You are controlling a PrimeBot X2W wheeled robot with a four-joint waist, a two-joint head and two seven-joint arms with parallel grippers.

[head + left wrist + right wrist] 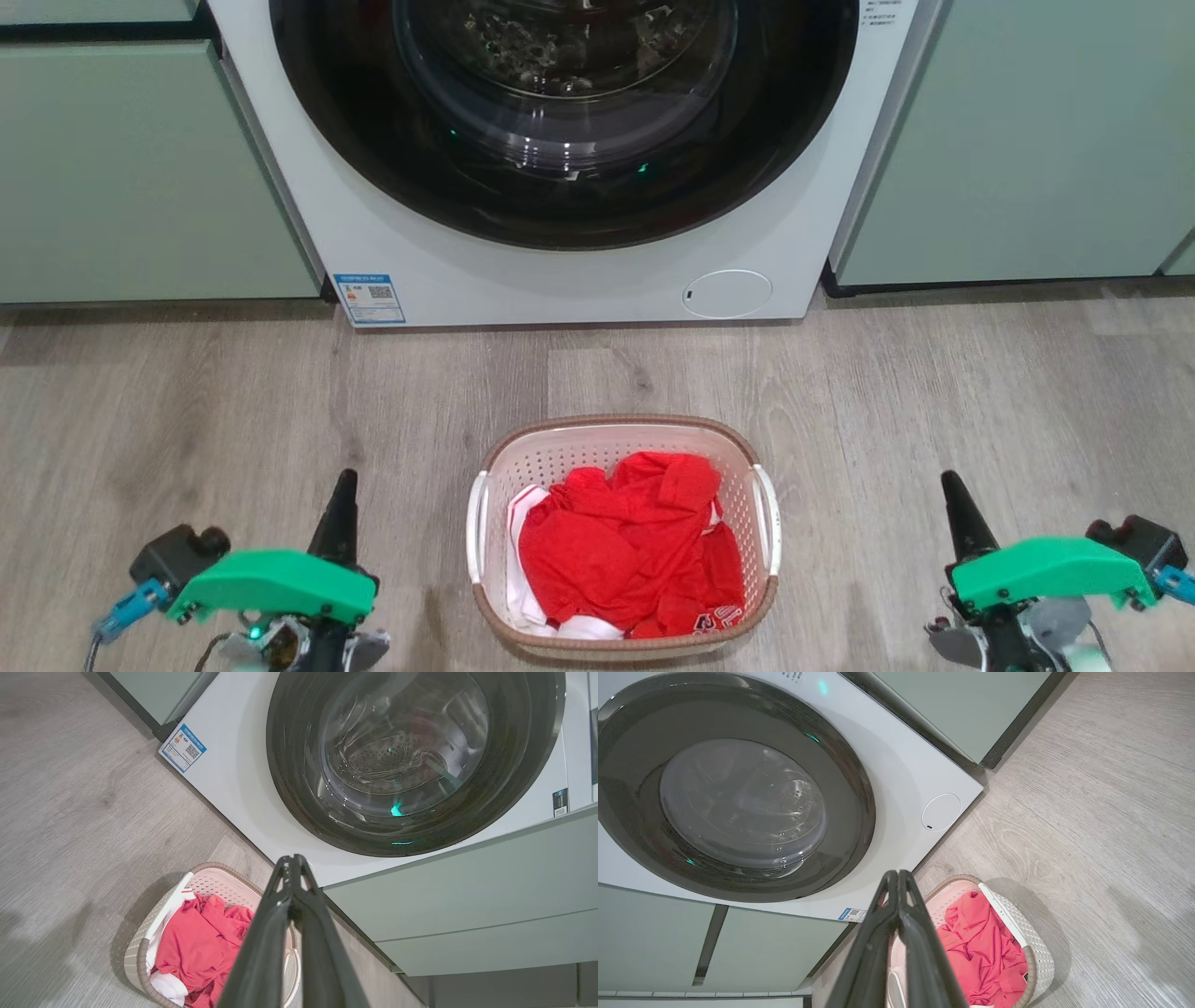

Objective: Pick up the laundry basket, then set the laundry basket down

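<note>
The laundry basket [620,431] stands on the wooden floor in front of the washing machine, cream-white and perforated, with a brown rim and white side handles. Red and white clothes [625,551] fill it. My left gripper [344,481] hangs shut well to the basket's left, apart from it. On the other side, my right gripper [952,483] is shut too, somewhat farther from the basket. The left wrist view has the basket [140,945] at lower left behind my shut fingers [292,861]. In the right wrist view the basket [1034,942] lies lower right of the shut fingers [896,875].
A white front-loading washing machine [560,271] with a dark round door stands just beyond the basket. Pale green cabinets [140,177] flank it on both sides. Open grey wooden floor [233,401] spreads to the left and right of the basket.
</note>
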